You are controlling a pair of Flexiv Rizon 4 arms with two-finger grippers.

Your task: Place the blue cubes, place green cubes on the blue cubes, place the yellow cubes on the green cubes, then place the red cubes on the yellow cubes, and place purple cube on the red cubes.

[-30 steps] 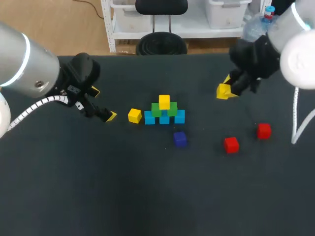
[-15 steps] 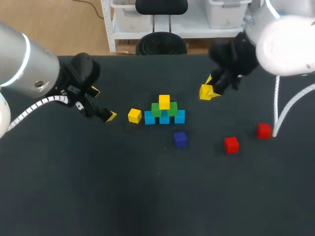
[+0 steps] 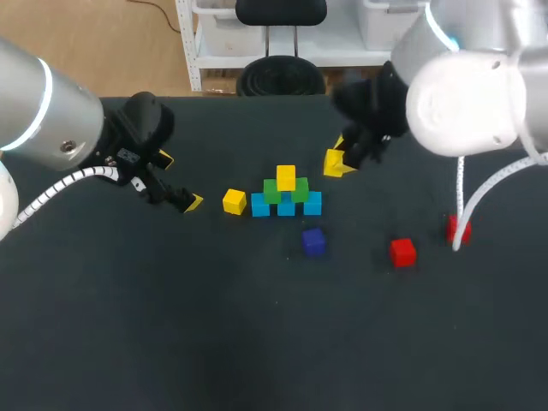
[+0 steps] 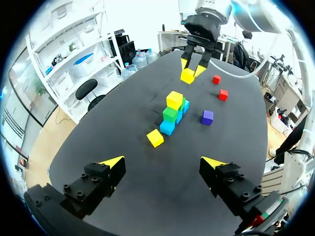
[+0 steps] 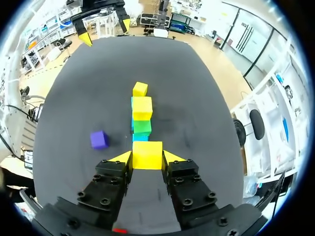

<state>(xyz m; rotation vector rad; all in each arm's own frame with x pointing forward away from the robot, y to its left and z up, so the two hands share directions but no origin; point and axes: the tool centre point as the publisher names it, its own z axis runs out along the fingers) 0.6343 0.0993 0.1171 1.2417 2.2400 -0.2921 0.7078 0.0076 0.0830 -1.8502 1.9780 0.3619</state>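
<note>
A pyramid stands mid-table: three blue cubes [image 3: 286, 208] in a row, two green cubes [image 3: 272, 191] on them, one yellow cube [image 3: 286, 177] on top. My right gripper [image 3: 338, 161] hangs up and to the right of the pyramid, shut on a second yellow cube [image 5: 147, 155]. A third yellow cube [image 3: 234, 201] lies just left of the blue row. The purple cube [image 3: 313, 241] lies in front of the pyramid. Two red cubes [image 3: 402, 252] [image 3: 456, 228] lie to the right. My left gripper [image 3: 180, 180] stands open and empty, left of the loose yellow cube.
A white cable [image 3: 467, 201] from my right arm hangs in front of the farther red cube. Bare dark tabletop [image 3: 257, 342] stretches across the front.
My right gripper has carried its yellow cube leftward, from the right side of the table to near the pyramid. The left arm and the cubes on the table have not moved.
</note>
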